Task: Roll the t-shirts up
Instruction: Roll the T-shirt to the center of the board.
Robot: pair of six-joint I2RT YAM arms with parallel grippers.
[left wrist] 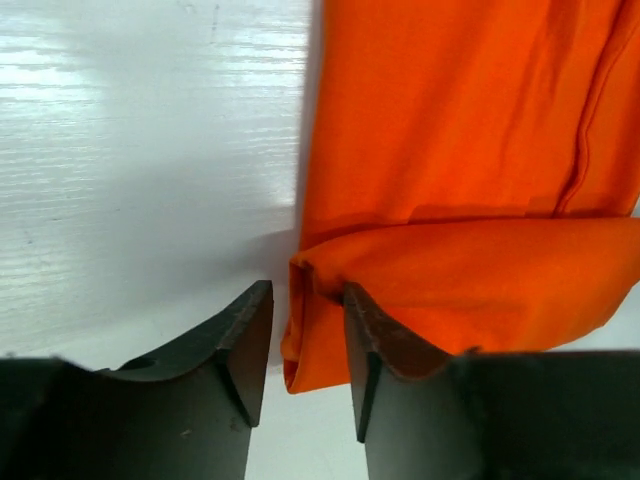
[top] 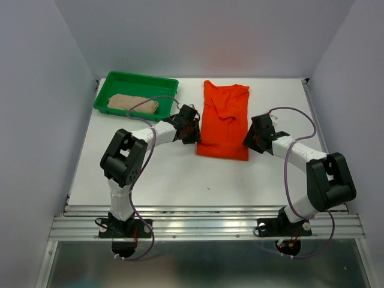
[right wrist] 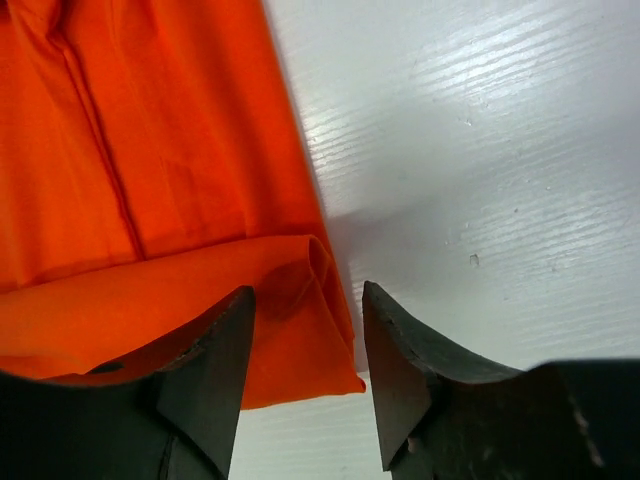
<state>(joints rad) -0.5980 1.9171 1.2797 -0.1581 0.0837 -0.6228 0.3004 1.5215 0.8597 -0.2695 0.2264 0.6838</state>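
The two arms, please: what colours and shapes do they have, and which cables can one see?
Both the left arm and the right arm have white links and bulky black joint housings. A thin purple cable loops along each. The left claw and the right claw have matte black fingers tapering to pointed tips.

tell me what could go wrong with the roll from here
The left tool and right tool each straddle only one end of the first fold of the orange t-shirt, both open. If one closes or advances ahead of the other, the roll may skew. The unheld middle could sag, leaving a loose roll.
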